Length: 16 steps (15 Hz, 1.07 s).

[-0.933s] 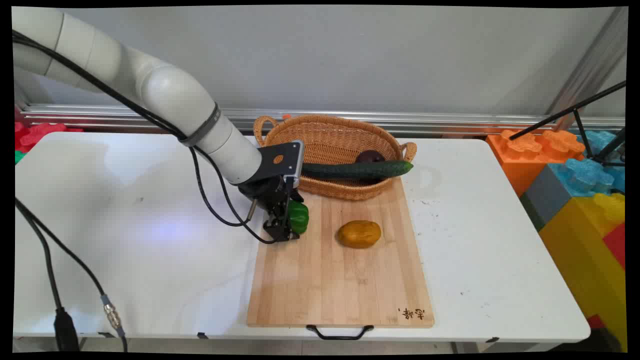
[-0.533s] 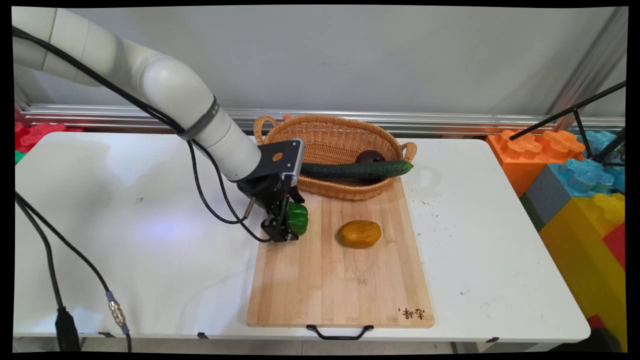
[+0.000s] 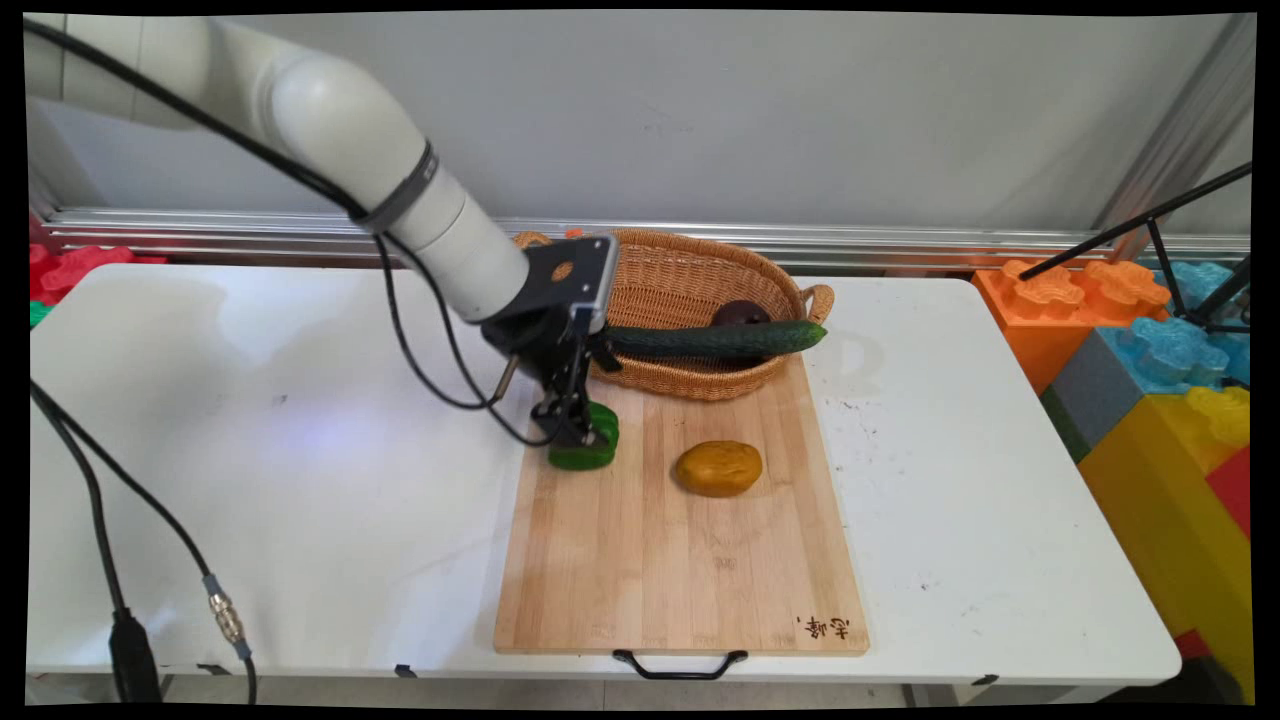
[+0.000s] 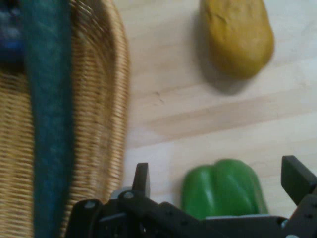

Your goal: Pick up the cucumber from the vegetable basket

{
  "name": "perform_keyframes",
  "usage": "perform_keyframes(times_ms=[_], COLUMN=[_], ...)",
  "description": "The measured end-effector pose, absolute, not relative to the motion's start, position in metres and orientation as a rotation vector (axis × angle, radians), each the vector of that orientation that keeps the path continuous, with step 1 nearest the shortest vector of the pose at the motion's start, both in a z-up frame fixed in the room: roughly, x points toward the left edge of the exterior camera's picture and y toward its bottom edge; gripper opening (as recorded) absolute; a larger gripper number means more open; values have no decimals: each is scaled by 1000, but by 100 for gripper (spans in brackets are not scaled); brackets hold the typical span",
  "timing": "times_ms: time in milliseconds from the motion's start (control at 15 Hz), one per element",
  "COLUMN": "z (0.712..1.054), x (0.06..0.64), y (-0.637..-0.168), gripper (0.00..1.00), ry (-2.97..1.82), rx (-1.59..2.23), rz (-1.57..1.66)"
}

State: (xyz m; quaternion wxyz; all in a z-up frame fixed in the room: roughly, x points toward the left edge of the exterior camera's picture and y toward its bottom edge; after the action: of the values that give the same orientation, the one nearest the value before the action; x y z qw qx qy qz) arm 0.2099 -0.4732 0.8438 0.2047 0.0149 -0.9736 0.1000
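Observation:
A green bell pepper [image 3: 582,457] lies on the far left corner of the wooden cutting board [image 3: 680,570]. My gripper [image 3: 577,432] hangs just above it, open. In the hand view the gripper [image 4: 220,173] has one black finger on each side of the pepper [image 4: 223,191], with a gap on both sides. A yellow-brown potato [image 3: 718,468] rests on the board to the pepper's right, and it shows in the hand view as well [image 4: 238,37].
A wicker basket [image 3: 668,262] stands behind the board, holding a long cucumber [image 3: 715,340] that sticks out over its right rim and a dark round fruit [image 3: 740,312]. Big coloured blocks [image 3: 1150,340] stand off the table's right end. Black cables [image 3: 110,560] hang at the left.
The gripper has risen. The pepper, earlier between the fingers, now lies on the board below them.

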Motion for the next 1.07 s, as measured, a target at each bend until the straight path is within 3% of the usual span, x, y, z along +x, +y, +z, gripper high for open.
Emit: perform_keyframes(times_ms=[600, 1067], z=[877, 819], x=[188, 169], y=[-542, -601], gripper=[100, 100], ry=[-2703, -2722], rx=[-44, 19], rz=[479, 379])
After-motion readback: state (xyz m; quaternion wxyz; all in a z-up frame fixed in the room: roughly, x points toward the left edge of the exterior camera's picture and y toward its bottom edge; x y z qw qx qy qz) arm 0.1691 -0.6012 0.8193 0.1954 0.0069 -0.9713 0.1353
